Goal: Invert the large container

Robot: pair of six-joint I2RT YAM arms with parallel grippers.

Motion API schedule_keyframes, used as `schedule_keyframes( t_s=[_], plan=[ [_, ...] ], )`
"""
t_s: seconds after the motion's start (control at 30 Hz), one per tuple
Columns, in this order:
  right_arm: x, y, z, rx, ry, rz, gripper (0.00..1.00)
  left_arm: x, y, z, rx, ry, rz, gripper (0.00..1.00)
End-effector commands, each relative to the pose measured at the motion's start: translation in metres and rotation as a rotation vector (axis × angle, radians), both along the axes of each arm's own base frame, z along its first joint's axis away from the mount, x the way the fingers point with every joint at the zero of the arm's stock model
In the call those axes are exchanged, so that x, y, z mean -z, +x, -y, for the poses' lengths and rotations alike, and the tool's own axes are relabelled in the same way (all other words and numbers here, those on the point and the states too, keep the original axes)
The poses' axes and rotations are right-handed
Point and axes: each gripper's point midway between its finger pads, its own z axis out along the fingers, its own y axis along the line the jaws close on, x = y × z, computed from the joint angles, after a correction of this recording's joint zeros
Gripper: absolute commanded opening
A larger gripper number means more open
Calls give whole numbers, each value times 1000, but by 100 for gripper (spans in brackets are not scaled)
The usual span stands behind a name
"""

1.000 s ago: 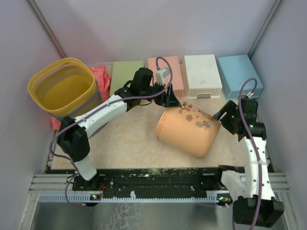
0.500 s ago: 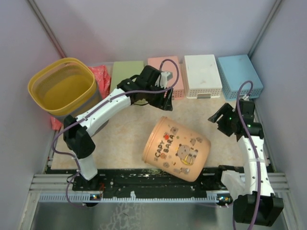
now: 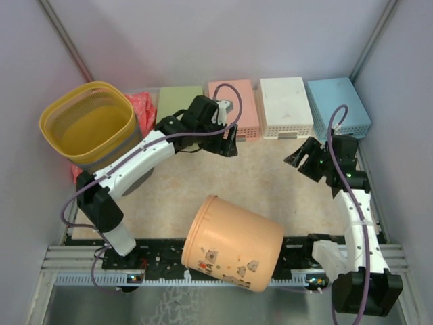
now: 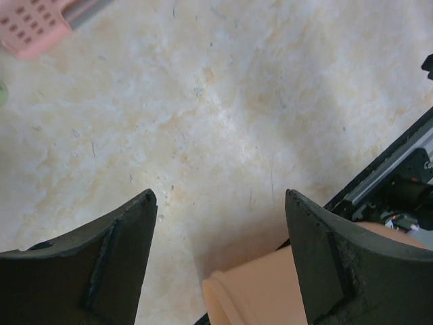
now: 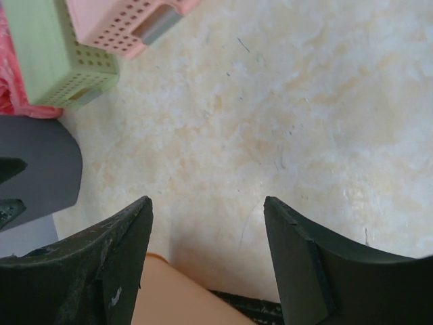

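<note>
The large container is an orange tub with small cartoon prints. It lies tilted on its side at the table's near edge, partly over the black rail, with its lipped end to the left. It also shows at the bottom of the left wrist view and the right wrist view. My left gripper is open and empty over the back middle of the table, well away from the tub. My right gripper is open and empty at the right, also apart from it.
A yellow basket stands at the back left on a dark grey object, next to a red bag. Green, pink, white and blue boxes line the back wall. The black rail runs along the front.
The orange tub has tumbled from the middle of the table toward the near edge and onto the rail. Both grippers are now apart from it; the right one moved slightly back.
</note>
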Motion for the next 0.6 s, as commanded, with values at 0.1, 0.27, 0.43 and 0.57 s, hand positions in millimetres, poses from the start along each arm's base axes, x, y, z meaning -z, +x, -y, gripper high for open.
schedule_keyframes(
  t_s=[0.1,0.27,0.43,0.57],
  plan=[
    [-80,28,-29,-211,-22,359,69,-85,23,-8,-54,-171,219,84],
    [-111,13,-73,-452,1,536,70,-100,13,-36,-56,-199,197,87],
    [-120,6,-101,-568,14,611,70,-103,2,-68,-105,-241,177,90],
    [-116,19,-102,-521,-35,601,70,-96,-14,-71,-48,-270,145,91]
  ],
)
